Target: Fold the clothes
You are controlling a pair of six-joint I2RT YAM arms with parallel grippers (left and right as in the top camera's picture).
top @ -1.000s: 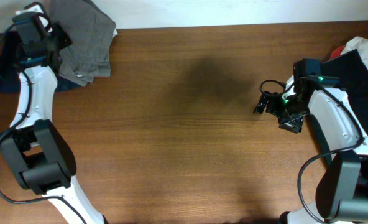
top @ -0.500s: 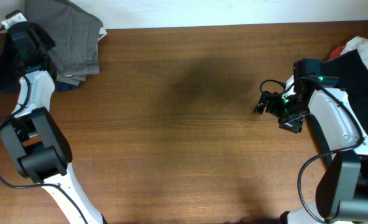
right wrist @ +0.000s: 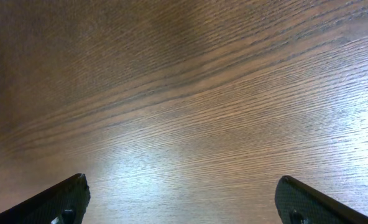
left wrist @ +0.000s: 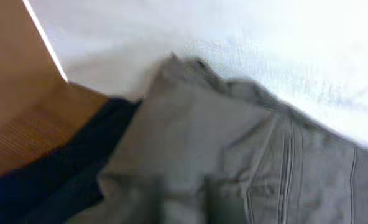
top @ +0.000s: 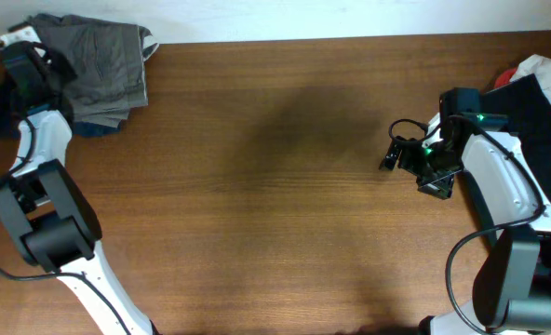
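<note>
Far left, shorts [top: 99, 67] atop navy cloth [left wrist: 47, 180] — left gripper [top: 32, 60] unreadable, right gripper [right wrist: 181, 190] splayed.

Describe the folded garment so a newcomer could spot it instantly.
Look at the brown wooden table, far-left corner in the overhead view. There a grey-olive woven pair of shorts lies folded, partly over the table's back edge. Unlike the dark navy garment peeking out beneath it, it is paler, with stitched seams.

Right jaws wide; left jaws unclear
</note>
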